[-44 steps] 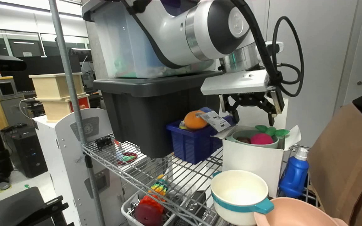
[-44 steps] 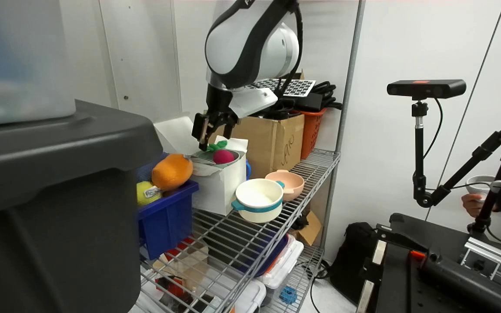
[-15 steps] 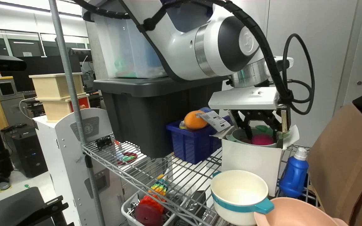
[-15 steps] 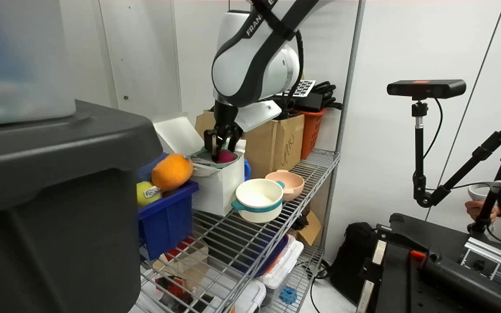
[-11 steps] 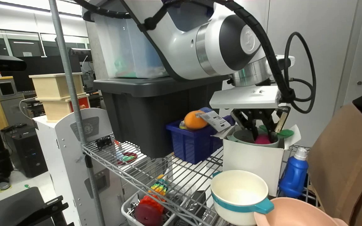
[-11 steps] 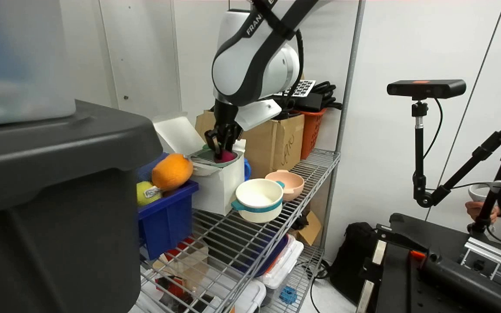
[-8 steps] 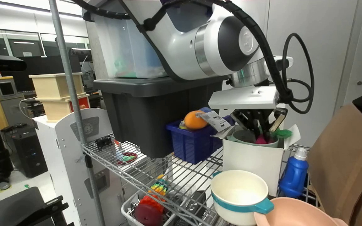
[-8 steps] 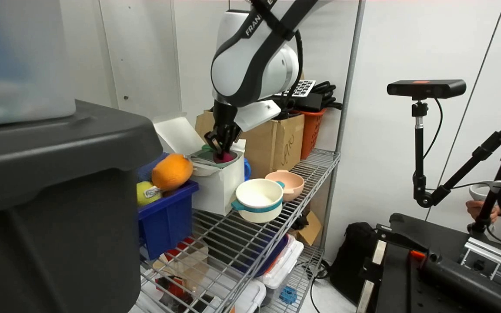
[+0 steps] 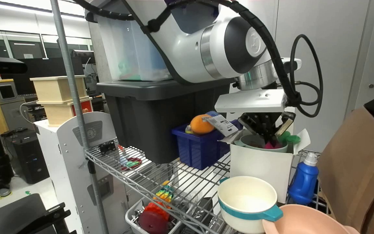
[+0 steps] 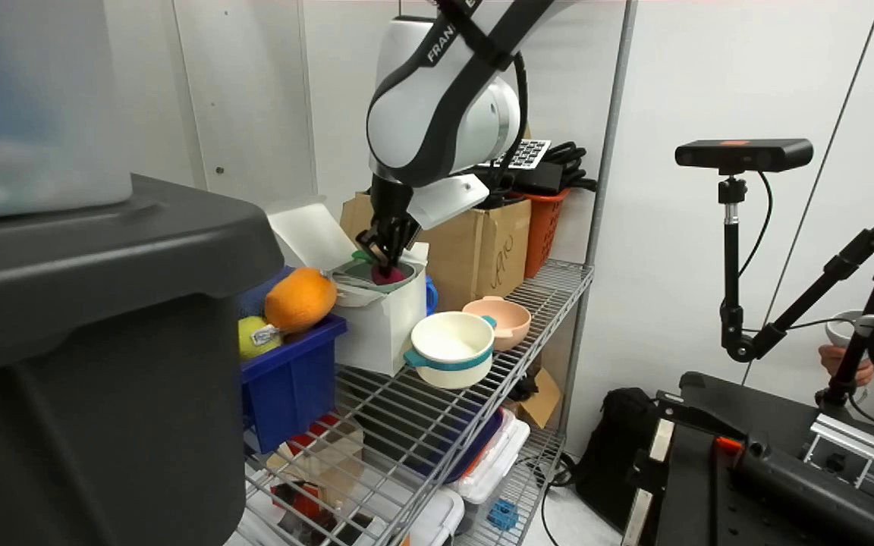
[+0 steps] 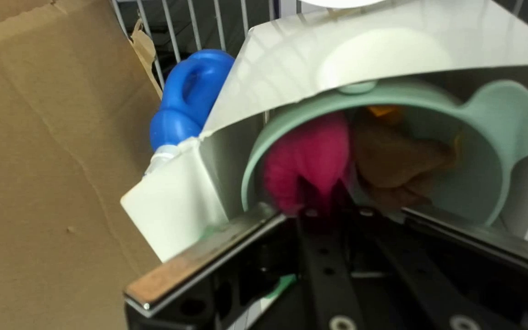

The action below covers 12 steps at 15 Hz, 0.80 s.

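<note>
The pincer [image 11: 323, 195] was clenched on the pink toy [image 11: 312, 146] (tips blurred), which lay at nine o'clock inside the pale green bowl [image 11: 511, 119] in the wrist view. The bowl sat in a white box [image 9: 260, 167]; in an exterior view a blue bottle [image 9: 304, 180] stood at its three o'clock, a cream pot [image 9: 247, 195] at seven.

In an exterior view, the hand [image 10: 385, 266] points down into an open white box [image 10: 373, 334], fingertips close together on a pink item [image 10: 388, 277]; blue bin [image 10: 293, 390] and cream bowl [image 10: 450, 339] noted beside the box on wire shelving [image 10: 475, 426]
</note>
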{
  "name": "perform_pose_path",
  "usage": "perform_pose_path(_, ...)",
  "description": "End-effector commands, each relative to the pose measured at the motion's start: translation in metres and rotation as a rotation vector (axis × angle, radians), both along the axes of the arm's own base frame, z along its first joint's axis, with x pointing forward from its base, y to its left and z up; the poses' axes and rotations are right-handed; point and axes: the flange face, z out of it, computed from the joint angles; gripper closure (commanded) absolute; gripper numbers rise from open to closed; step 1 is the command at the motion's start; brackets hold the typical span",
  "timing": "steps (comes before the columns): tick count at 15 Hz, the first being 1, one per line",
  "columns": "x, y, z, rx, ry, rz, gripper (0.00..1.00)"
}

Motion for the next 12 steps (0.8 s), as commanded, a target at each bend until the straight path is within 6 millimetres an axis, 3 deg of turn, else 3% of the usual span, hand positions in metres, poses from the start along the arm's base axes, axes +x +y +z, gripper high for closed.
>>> perform_pose_path(1, -0.002, 0.0, 0.01, -0.047, -0.008, -0.004, 0.98)
perform_pose_path(6, -0.01, -0.008, 0.024, -0.13, -0.006, -0.024, 0.98)
perform_pose_path(12, -0.021, -0.009, 0.055, -0.143, -0.019, -0.044, 0.98)
